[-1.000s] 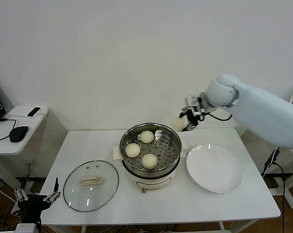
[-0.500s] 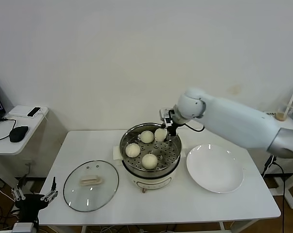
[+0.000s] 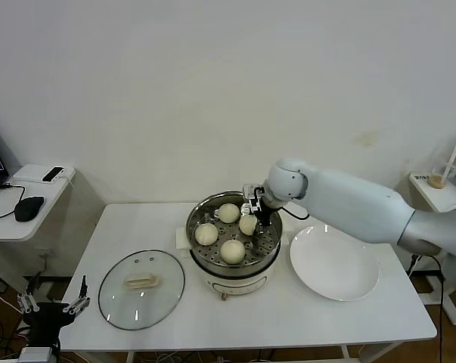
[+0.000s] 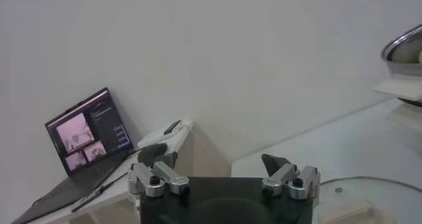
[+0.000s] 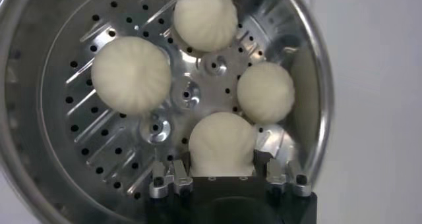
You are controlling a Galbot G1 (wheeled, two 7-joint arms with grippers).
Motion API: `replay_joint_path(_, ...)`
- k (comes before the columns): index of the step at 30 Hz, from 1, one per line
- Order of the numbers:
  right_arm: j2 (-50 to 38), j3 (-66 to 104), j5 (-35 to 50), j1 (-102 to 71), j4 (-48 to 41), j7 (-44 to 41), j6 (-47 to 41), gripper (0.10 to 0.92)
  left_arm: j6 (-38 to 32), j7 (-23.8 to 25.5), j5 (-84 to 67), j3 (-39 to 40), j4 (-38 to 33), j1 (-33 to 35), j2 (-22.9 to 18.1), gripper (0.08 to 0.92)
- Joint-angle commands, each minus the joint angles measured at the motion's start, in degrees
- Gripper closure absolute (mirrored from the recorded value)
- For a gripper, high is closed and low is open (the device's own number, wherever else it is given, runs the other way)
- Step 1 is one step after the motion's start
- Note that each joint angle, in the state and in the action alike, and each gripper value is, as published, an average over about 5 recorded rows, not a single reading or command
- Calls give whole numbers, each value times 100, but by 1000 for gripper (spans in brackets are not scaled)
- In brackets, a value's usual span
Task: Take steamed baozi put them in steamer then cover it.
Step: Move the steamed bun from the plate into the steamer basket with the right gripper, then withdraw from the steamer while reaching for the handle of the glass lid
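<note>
Right gripper [image 3: 250, 221] is clamped on the fourth baozi [image 5: 222, 144], fingers pressed against its two sides, holding it low inside the steamer [image 3: 200, 209]. From the head camera that bun sits at about 2 o'clock on the perforated tray, with the other three baozi at 12 [image 3: 228, 213], 9 [image 3: 206, 234] and 6 o'clock [image 3: 232, 251]. Only the right wrist camera shows the pleated tops of the buns; it cannot be told whether the held bun touches the tray. Off the pot's 8 o'clock the cover [image 3: 141, 289] lies flat on the table [image 3: 288, 321], and at 3 o'clock the white plate [image 3: 334, 262]. Left gripper [image 4: 224, 179] hangs spread wide and holding nothing off the table's near-left corner; its own camera shows a laptop [image 4: 86, 136].
</note>
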Motion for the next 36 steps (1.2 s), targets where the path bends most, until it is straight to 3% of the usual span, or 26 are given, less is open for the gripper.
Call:
replay_joint_path(1, 48, 38, -68, -96, -45, 26, -43, 388, 2, 1, -5, -12, 2, 7, 3, 177)
replay_joint_path(8, -389, 285, 220, 251, 481, -66, -42, 221, 4, 1, -7, -5, 31, -20, 14, 177)
replay_joint_path(14, -1116, 879, 508, 326, 1240, 37, 30, 203, 6, 1, -22, 17, 34, -67, 21, 177)
replay_joint_path(20, -2250, 1854, 1239, -634, 2352, 1724, 54, 202, -50, 2, -55, 55, 79, -117, 21, 177)
replay_joint_path(25, -3054, 3653, 1495, -2999, 3101, 3523, 840, 203, -121, 0, -46, 131, 167, -237, 4, 177)
replay_joint_path(30, -2634, 6395, 1103, -6098, 3451, 4657, 1914, 203, -210, 6, -2, 269, 303, -350, -44, 177)
replay_joint_path(36, -980, 9018, 319, -8475, 3497, 4678, 3293, 203, -328, 16, 149, 425, 612, -441, -85, 177)
